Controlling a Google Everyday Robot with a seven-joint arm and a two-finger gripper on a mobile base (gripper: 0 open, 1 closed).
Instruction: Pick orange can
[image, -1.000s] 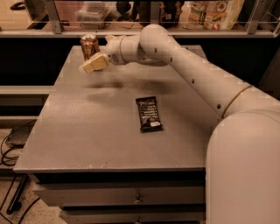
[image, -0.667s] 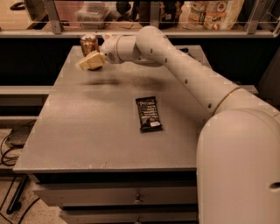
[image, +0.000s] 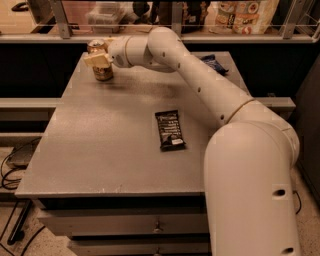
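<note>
The orange can (image: 103, 74) stands upright near the far left corner of the grey table (image: 100, 150); its silvery top rim shows. My gripper (image: 100, 53) is right at the can, with its pale end lying across the can's upper front, so the middle of the can is hidden. The white arm (image: 200, 75) reaches to it from the lower right across the table. The can's base rests on the table.
A flat dark snack-bar wrapper (image: 170, 130) lies mid-table. A blue packet (image: 215, 62) lies at the far right edge, behind the arm. A railed shelf (image: 175, 35) with bags and jars runs behind the table. Cables (image: 12, 170) lie on the floor at left.
My gripper has moved from just right and in front of the can to up against it, now covering part of its front. The can has shifted slightly left and the wrapper has stayed in place.
</note>
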